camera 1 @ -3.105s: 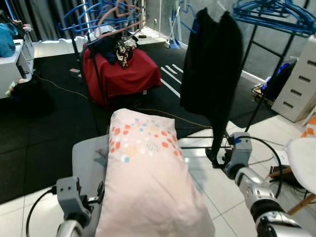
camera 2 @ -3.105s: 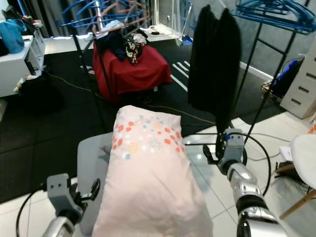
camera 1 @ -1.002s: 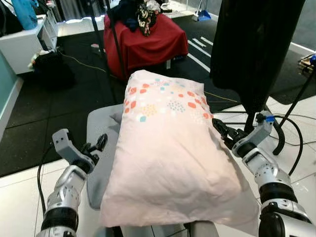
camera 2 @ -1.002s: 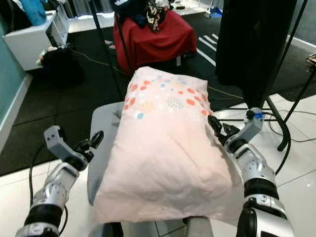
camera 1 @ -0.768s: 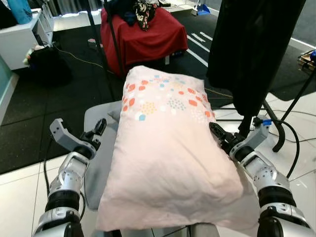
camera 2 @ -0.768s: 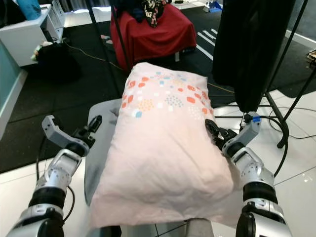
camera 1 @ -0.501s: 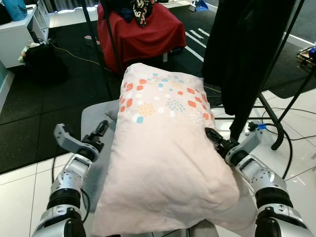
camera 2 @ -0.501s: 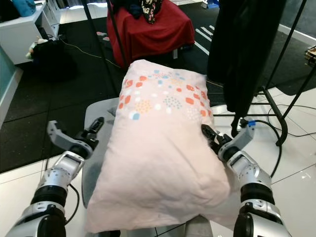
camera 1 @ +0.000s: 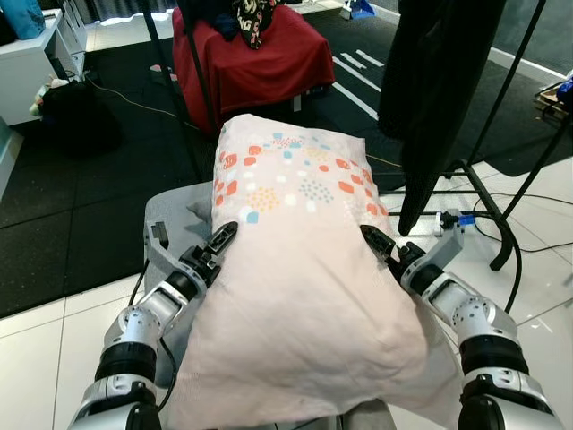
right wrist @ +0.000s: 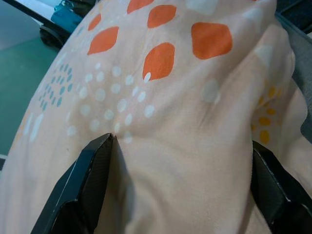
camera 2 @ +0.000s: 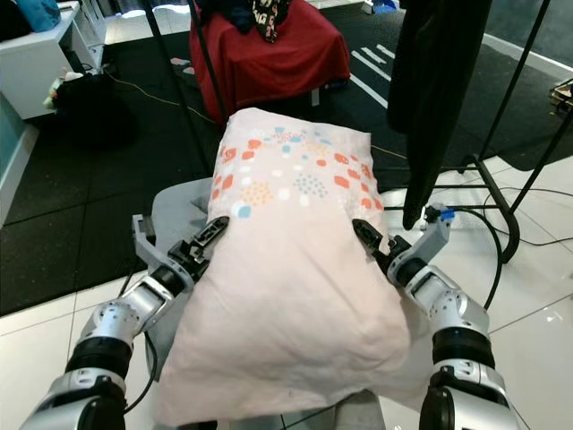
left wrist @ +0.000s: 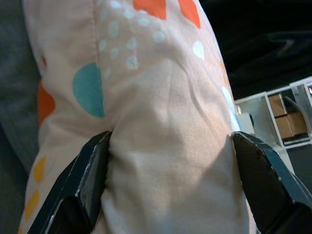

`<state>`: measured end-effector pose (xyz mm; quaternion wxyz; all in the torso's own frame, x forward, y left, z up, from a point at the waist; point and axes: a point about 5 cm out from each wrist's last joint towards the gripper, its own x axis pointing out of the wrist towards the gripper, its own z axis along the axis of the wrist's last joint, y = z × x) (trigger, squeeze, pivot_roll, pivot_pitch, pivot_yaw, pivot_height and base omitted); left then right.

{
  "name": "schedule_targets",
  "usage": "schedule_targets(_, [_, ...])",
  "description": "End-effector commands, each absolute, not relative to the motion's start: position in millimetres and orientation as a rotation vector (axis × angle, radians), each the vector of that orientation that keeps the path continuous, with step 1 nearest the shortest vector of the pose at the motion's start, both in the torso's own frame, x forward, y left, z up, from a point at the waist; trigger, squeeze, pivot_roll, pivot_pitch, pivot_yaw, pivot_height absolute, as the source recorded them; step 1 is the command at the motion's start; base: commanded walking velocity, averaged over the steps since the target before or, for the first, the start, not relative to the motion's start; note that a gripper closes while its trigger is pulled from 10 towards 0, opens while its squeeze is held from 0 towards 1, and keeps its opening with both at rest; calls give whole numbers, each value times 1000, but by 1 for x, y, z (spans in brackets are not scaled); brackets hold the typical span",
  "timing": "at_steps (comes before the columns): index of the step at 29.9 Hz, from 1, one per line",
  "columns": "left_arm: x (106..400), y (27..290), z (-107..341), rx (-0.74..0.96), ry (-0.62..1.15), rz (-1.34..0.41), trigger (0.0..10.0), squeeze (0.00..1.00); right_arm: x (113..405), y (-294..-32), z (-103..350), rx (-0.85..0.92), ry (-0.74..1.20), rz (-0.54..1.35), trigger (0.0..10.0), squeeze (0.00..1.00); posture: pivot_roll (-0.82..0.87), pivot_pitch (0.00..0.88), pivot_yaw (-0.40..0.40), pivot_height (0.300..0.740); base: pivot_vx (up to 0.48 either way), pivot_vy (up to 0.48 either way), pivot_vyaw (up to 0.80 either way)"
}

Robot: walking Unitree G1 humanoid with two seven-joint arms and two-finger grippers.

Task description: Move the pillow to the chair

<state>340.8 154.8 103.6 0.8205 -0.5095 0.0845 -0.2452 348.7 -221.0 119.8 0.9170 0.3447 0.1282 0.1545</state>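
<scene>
One pillow (camera 1: 300, 269), lengthwise away

Pink dotted pillow (camera 1: 300, 260) apparently on chair (camera 1: 170, 224)

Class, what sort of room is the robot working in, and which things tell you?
Probably a laundry or clothes-sorting room: a dark garment hangs on a rack, clothes lie heaped on a red-covered table, and a pillow lies on a grey chair.
</scene>
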Motion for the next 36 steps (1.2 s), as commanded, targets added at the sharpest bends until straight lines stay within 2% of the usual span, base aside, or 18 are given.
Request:
schedule_targets(1, [336, 150, 102, -1092, 210, -579, 10000, 0, 351, -207, 118, 685, 329, 368, 9922, 0, -203, 152, 50, 540, 0, 0, 0])
schedule_targets(2, [336, 150, 102, -1092, 210, -579, 10000, 0, 351, -207, 118, 685, 329, 368, 9922, 0, -203, 152, 50, 540, 0, 0, 0])
schedule_targets(3, [334, 149, 102, -1093, 216, -597, 10000, 0, 351, -205, 117, 674, 349, 373, 8275, 0, -202, 151, 50, 540, 0, 0, 0])
schedule_targets(4, [334, 149, 102, -1093, 216, -597, 10000, 0, 351, -205, 117, 674, 349, 373, 8275, 0, -202, 151, 50, 540, 0, 0, 0])
schedule_targets(5, [332, 148, 102, -1091, 224, -623, 10000, 0, 352, -204, 117, 668, 358, 377, 0, 0, -203, 147, 47, 540, 0, 0, 0])
schedule_targets(10, [317, 140, 103, -1016, 284, -763, 10000, 0, 352, -202, 122, 663, 360, 400, 0, 0, -200, 141, 45, 540, 0, 0, 0])
schedule_targets(21, [314, 142, 103, -948, 284, -748, 10000, 0, 355, -198, 131, 671, 343, 425, 0, 0, -195, 134, 43, 540, 0, 0, 0])
schedule_targets(22, [314, 143, 104, -936, 273, -732, 4196, 0, 356, -196, 134, 672, 338, 436, 0, 0, -195, 133, 42, 540, 0, 0, 0])
schedule_targets(23, [314, 145, 104, -931, 267, -715, 0, 0, 357, -195, 136, 673, 335, 443, 0, 0, -195, 133, 42, 540, 0, 0, 0])
schedule_targets(36, [304, 143, 119, -923, 226, -746, 0, 0, 360, -189, 149, 660, 300, 484, 0, 0, -191, 122, 36, 540, 0, 0, 0])
